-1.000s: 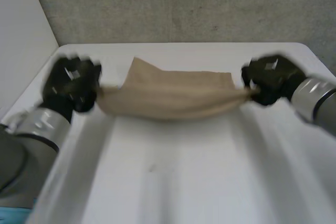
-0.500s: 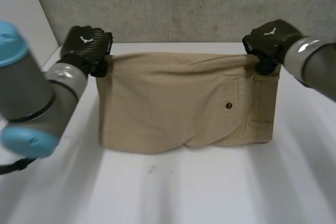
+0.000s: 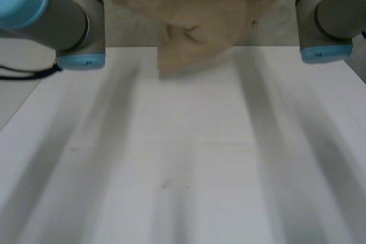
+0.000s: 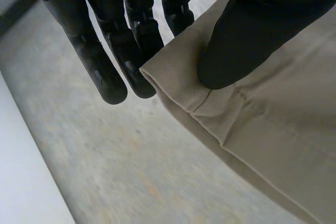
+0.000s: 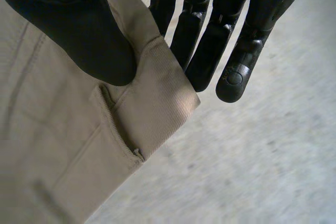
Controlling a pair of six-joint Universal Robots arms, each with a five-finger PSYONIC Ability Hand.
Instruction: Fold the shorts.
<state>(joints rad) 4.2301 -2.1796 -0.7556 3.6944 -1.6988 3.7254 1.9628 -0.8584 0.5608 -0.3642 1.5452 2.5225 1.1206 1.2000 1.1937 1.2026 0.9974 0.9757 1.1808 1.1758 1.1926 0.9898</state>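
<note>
SHORTS ALOFT: Your tan shorts (image 3: 189, 21) hang bunched and blurred between the left arm (image 3: 63, 15) and the right arm (image 3: 326, 15), their upper part cut off at the head view's top. The left hand (image 4: 247, 40) pinches a stitched corner, thumb pressing the cloth against straight fingers. The right hand (image 5: 68, 30) clamps the band's corner the same way. The lowest fold hangs over the far edge of the white table (image 3: 183, 158); you cannot tell whether it touches. Wide tabletop lies open from there to the near edge.
</note>
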